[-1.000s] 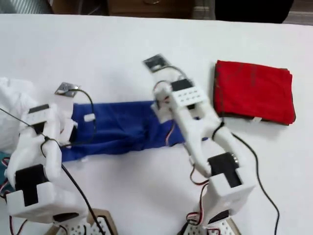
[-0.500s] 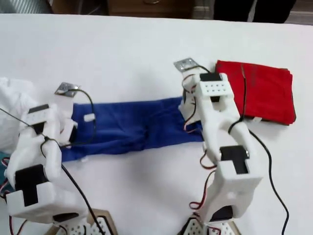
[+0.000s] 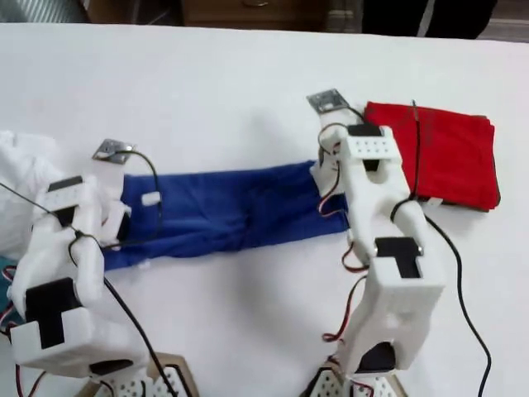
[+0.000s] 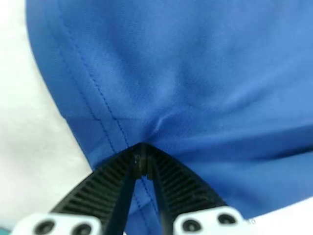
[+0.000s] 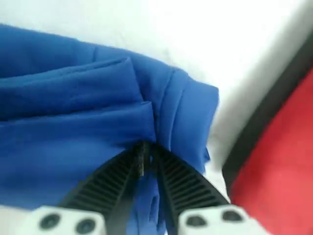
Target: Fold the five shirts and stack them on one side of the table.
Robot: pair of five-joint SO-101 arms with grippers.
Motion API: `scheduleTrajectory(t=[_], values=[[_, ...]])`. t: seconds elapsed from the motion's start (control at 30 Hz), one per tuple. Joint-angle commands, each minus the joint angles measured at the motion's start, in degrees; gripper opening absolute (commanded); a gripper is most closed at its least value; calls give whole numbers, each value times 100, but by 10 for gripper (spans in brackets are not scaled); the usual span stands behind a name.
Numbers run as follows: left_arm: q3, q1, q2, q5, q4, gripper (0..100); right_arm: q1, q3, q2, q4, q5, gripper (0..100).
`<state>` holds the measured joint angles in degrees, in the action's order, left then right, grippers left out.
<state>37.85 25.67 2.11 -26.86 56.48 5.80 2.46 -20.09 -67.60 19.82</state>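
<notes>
The blue shirt (image 3: 223, 217) lies stretched in a long strip across the middle of the table (image 3: 207, 74). The left claw (image 4: 142, 159) pinches one end tight, and the right claw (image 5: 145, 152) pinches the other. A red shirt (image 3: 438, 157) sits folded on the right side (a dark cloth (image 5: 259, 122) seems to hide under it). Most folding is left, I think.

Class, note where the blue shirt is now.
High view: the blue shirt lies stretched across mid-table, ends pinched by the left claw and right claw, its right end beside the folded red shirt.
</notes>
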Motion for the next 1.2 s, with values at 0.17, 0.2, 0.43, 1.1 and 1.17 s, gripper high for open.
scheduleTrajectory(t=[0.17, 0.2, 0.43, 1.1, 1.17], values=[[-57, 149, -290, 554, 202, 26, -57, 53, 2642, -998, 53, 21], [-101, 149, -510, 580, 440, 26, -75, 281, 2844, -1007, 53, 21], [-435, 316, -2180, 1196, 1213, 83, -101, 1978, 3495, -558, 53, 21], [-3090, 615, 2075, 2022, 1486, 256, -84, 3341, 5279, -505, 448, 21], [-3090, 387, 2277, 2004, 1618, 256, -101, 3349, 5323, -505, 448, 21]])
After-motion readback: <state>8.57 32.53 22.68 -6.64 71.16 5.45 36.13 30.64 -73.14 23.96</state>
